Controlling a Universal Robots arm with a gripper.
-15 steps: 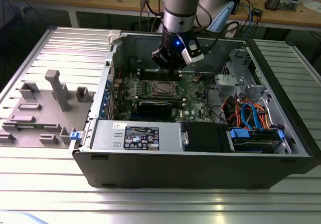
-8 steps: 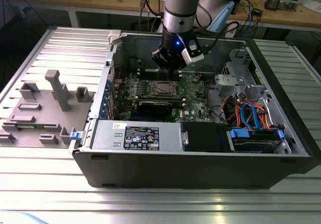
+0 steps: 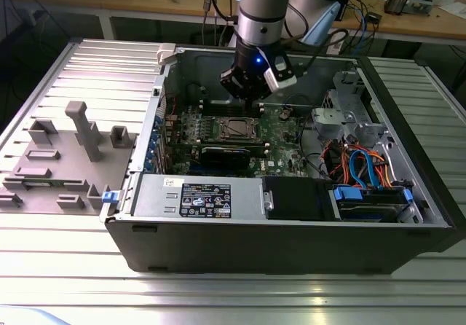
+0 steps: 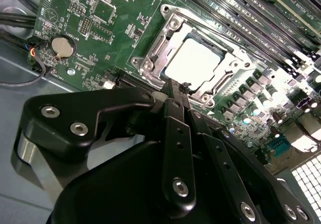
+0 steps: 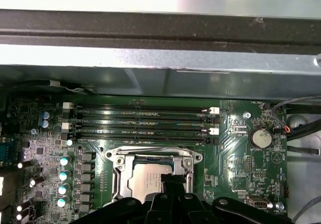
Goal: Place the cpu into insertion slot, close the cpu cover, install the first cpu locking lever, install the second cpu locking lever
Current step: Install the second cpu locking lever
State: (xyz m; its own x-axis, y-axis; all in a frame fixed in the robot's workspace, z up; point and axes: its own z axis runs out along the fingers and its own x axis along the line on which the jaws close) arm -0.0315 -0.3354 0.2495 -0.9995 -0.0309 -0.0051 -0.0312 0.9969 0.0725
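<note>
a: we start at the cpu [image 4: 193, 62]. its flat silver-grey top sits inside the insertion slot [image 4: 235, 58] on the green motherboard [image 4: 108, 38], and the cpu cover [image 4: 165, 40] lies down flat around it, so the chip shows through the cover's square window.

b: we see the same in the first wrist view: the cpu [image 5: 145, 179] framed by the cpu cover [image 5: 120, 171], with the long memory slots [image 5: 140, 121] running just beside the socket. in the exterior view the socket [image 3: 239, 127] is small, near the middle of the board.

a: and the gripper [image 4: 173, 89]? in the second wrist view we see its black fingers [image 4: 175, 113] pressed together into one narrow tip, with nothing between them. the tip sits at the edge of the cover's frame; whether it touches the metal we cannot tell.

b: agreed. in the first wrist view the gripper [image 5: 173, 181] overlaps the edge of the chip, fingers together, nothing held. in the exterior view the gripper [image 3: 260, 105] hangs from the arm [image 3: 263, 4] just above the board, inside the open computer case [image 3: 291, 245].

a: further out, a round coin battery [image 4: 62, 46] lies on the board, well apart from the socket. a black graphics card [image 3: 231, 155] lies nearer the exterior camera than the socket, and orange and blue cables [image 3: 360, 166] sit toward the exterior view's right.

b: on the exterior view's left, a grey fixture [image 3: 62, 157] rests on the ribbed metal table [image 3: 218, 296] beside the case.
</note>
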